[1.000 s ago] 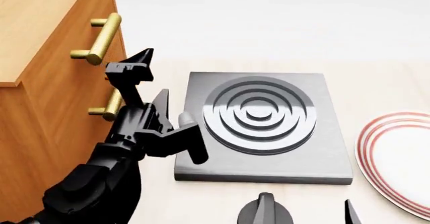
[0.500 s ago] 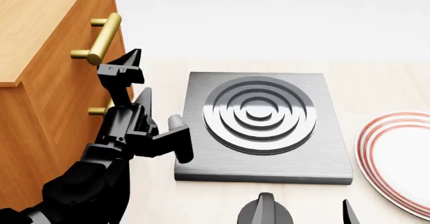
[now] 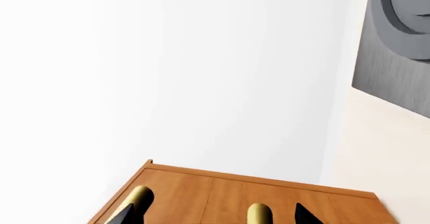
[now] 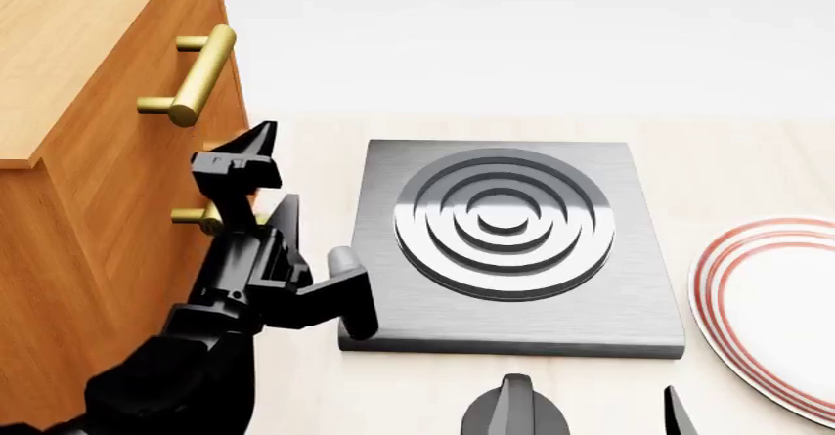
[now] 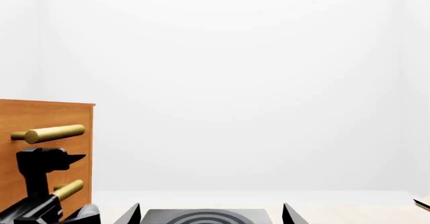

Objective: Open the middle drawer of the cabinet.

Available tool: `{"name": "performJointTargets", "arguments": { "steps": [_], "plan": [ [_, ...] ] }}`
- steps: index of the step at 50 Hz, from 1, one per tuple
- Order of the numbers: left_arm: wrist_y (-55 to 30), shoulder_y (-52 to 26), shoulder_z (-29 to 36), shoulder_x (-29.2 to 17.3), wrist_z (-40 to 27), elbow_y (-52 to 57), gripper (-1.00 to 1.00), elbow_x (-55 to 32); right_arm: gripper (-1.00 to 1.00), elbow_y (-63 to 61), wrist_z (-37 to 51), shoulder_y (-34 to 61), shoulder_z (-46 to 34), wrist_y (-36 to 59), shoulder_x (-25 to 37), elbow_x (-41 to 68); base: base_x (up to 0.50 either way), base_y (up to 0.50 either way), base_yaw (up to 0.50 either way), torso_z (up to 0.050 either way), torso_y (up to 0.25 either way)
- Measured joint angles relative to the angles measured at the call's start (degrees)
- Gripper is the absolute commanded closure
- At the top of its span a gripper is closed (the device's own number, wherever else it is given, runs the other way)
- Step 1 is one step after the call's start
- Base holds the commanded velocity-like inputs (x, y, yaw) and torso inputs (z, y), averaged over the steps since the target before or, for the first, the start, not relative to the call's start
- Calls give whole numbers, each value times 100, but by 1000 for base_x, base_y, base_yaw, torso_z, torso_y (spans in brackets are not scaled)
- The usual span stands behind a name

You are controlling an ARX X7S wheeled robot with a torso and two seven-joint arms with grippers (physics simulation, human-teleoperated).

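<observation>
The cabinet stands at the left, orange-brown with a lighter top. Its upper brass handle shows fully. The middle drawer's handle is half hidden behind my left gripper. That gripper is open, one finger above the handle and one below, close to the drawer front. In the left wrist view the middle handle lies between the tips of the left gripper, and the drawer fronts sit flush. The right wrist view shows both handles, the middle one lower. My right gripper is open and empty.
A grey hotplate with ringed burner lies on the pale table right of the cabinet, also in the right wrist view and the left wrist view. A white plate with red rings sits at the right edge.
My left gripper has moved left toward the cabinet front and a little lower, now straddling the middle handle. The right gripper has not moved.
</observation>
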Motion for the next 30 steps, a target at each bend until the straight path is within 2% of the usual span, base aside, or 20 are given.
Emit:
{"name": "performJointTargets", "arguments": {
  "steps": [30],
  "plan": [
    [153,259,-8,1,337,-123,-100,-182,-100,31,79,17,-46,-37,76,44,0,0,0,0,0]
  ]
}}
